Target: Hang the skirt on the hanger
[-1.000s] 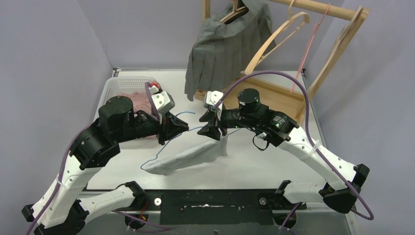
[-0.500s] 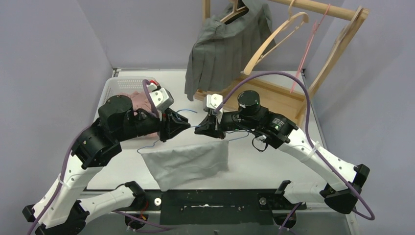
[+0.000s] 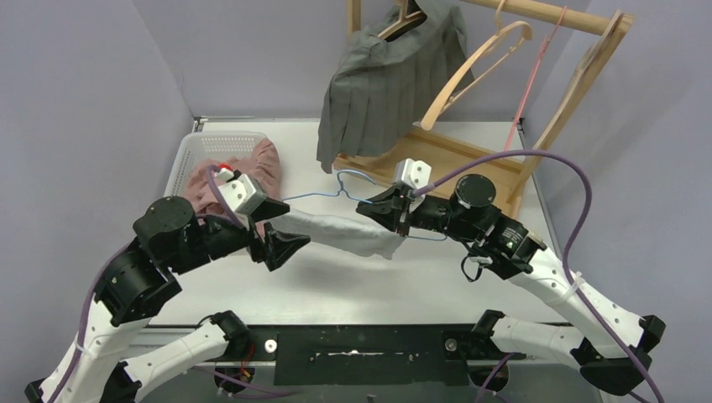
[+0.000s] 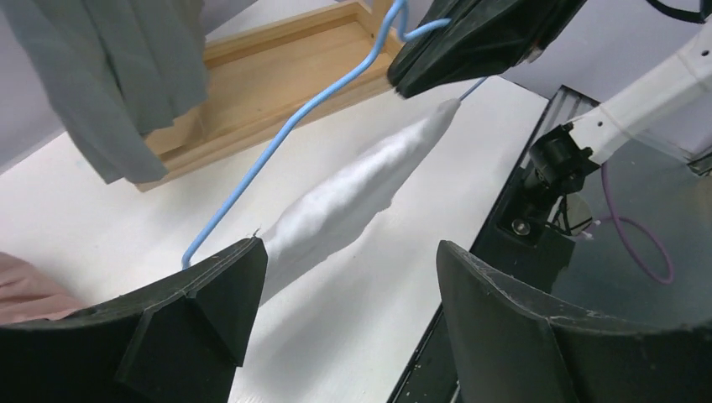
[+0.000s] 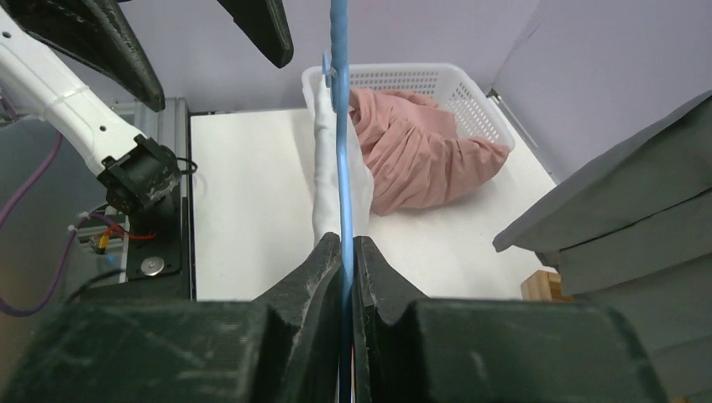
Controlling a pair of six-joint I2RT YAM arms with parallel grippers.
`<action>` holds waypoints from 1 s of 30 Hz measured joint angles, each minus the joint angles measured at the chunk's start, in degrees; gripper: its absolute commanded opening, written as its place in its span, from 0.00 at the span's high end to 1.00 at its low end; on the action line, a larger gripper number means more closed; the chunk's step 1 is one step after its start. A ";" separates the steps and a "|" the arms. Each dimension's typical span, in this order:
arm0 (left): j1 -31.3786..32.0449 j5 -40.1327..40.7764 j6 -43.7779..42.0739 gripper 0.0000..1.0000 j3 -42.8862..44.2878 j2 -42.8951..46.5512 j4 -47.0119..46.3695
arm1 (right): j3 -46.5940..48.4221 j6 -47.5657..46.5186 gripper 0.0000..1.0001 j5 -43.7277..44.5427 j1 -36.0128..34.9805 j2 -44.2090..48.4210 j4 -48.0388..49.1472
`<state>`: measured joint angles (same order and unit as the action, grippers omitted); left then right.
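Since the frame half a second earlier, the pale grey soft cloth skirt (image 3: 344, 231) has been gathered from a flat hanging sheet into a narrow bunched roll. The left gripper (image 3: 285, 227) has been opened but hardly moved, and is still close to the cloth's end.

Nearest, the left gripper is seen with its jaws wide apart and nothing held. Just beyond it, the skirt is stretched at mid-table along the thin blue wire hanger (image 3: 315, 196), running from 9 to 3 o'clock. Whether the cloth is threaded over the wire or merely draped cannot be told. At the 3 o'clock end, the right gripper (image 5: 344, 243) is clamped on the wire.

The skirt is judged light, limp and prone to sliding along smooth wire. The hanger is judged springy and easily tipped. A hold is best taken on the skirt's free end near 9 o'clock, so that the cloth can be spread.

Farther off, at 10 o'clock, a white plastic mesh basket (image 3: 195, 149) is filled with a crumpled pink garment (image 3: 252, 168). At 1 o'clock, a wooden clothes rack (image 3: 470, 159) is hung with a dark grey pleated skirt (image 3: 378, 84) and an empty curved wooden hanger (image 3: 470, 67). The rack's base and the hanging pleats could be fouled by the hook if it is lifted that way.
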<state>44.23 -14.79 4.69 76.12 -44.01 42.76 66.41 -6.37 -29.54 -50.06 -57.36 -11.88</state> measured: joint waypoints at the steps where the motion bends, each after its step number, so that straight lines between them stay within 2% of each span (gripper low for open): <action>1: 0.00 0.94 -0.55 0.26 0.00 0.74 0.50 | 0.00 0.00 1.00 0.00 0.02 0.76 -0.02; 14: 0.00 6.49 -4.55 0.26 8.17 2.01 6.99 | 0.02 0.07 1.00 -0.04 0.11 5.42 -3.23; 21: 0.07 5.07 -8.83 0.27 7.45 0.63 12.24 | -0.76 0.13 1.00 -2.19 0.11 8.11 -3.19; 27: 0.07 2.25 -10.95 0.28 7.45 0.31 12.63 | -0.83 -1.18 1.00 -6.49 0.11 9.62 -4.81; 30: 0.07 0.74 -11.28 0.33 7.45 -0.44 12.63 | -0.66 -2.08 1.00 -8.17 0.11 9.53 -6.80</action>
<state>44.29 -14.04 -6.59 83.57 -44.45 55.40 65.76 -8.45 -37.71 -49.95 -47.83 -18.68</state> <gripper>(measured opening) 0.712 0.054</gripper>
